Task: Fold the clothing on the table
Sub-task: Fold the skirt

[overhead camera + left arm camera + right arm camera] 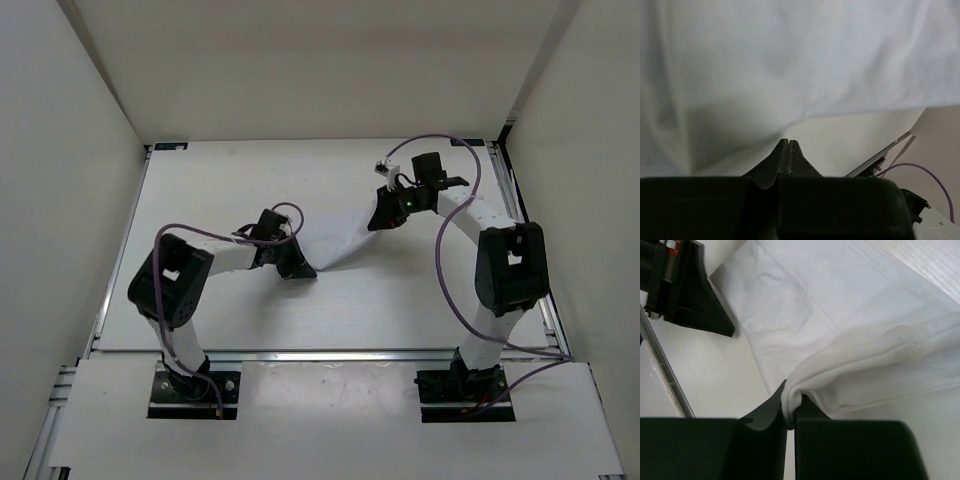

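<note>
The clothing (340, 238) was mid-table (230, 190) between the left gripper (298, 268) and right gripper (383, 217). Purple cables (440, 270) looped over both arms, and bare surface lay open on every side up to the walls (300, 70).

In the left wrist view, cloth (790, 60) filled the upper frame, and the left gripper (788, 147) was shut just beside its shadowed lower edge.

In the right wrist view, the right gripper (790, 410) was clamped on a bunched fold (840, 305). A black housing (695, 300) and an aluminium rail (665, 370) stood beyond.
</note>
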`<state>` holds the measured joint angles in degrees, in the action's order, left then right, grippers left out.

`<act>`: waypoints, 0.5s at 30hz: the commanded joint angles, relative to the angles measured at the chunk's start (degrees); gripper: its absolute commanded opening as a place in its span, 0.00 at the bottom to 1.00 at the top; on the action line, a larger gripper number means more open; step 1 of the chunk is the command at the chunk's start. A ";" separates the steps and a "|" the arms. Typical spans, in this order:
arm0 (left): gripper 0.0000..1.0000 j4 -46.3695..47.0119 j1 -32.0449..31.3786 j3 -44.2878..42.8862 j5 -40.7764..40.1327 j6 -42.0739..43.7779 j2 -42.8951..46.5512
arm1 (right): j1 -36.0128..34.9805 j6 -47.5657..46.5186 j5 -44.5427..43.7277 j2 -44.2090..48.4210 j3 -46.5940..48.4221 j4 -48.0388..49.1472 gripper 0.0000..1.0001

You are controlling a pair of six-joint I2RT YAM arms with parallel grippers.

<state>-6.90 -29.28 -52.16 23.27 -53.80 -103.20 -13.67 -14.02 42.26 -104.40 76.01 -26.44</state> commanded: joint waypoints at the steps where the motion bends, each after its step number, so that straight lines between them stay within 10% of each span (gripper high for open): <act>1: 0.00 -0.14 2.46 2.41 -3.13 0.45 11.23 | -1.09 -2.86 -2.09 4.73 1.61 1.91 0.00; 7: 0.00 0.66 11.08 9.00 -5.42 0.18 21.46 | -3.46 -3.64 -2.97 8.50 -6.12 3.32 0.00; 15: 0.00 3.56 8.89 11.65 -7.17 0.36 12.07 | -8.56 -8.21 -7.19 14.31 -12.20 6.84 0.00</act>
<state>-3.42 -18.55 -40.99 17.96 -54.04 -89.17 -20.69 -18.81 36.49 -93.30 63.55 -23.35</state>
